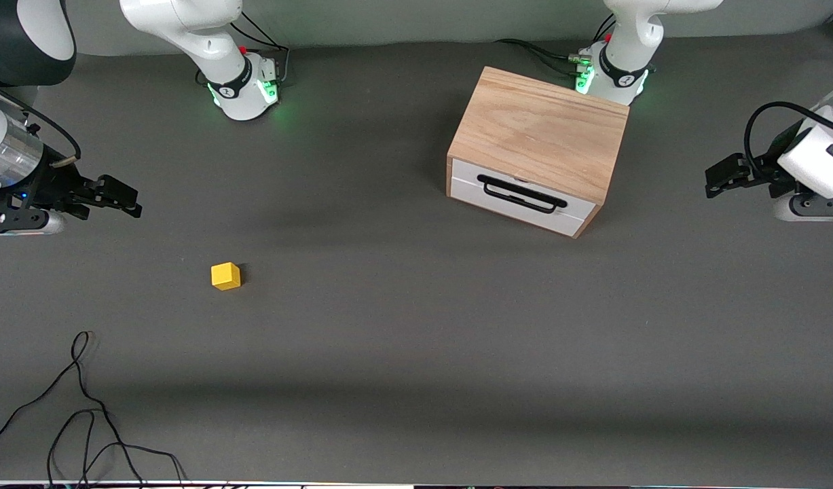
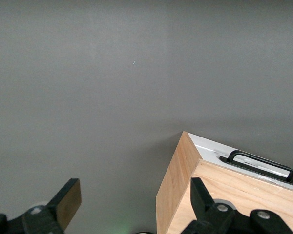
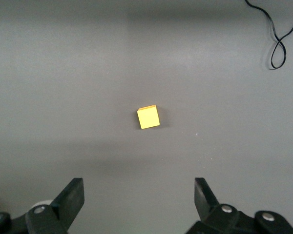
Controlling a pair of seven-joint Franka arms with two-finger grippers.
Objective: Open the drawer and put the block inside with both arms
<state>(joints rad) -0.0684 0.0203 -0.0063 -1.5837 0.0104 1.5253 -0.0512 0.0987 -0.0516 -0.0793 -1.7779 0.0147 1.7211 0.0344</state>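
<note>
The drawer (image 1: 525, 197) is shut. The left gripper (image 1: 718, 178), wide open, hangs nearest its handle (image 1: 521, 194). The right gripper (image 1: 127, 200), also wide, is nearer the block (image 1: 226, 276).

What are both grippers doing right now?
Left gripper: open, empty, above the table beside the light oak box cabinet.
Right gripper: open, empty, over the small yellow cube.
</note>
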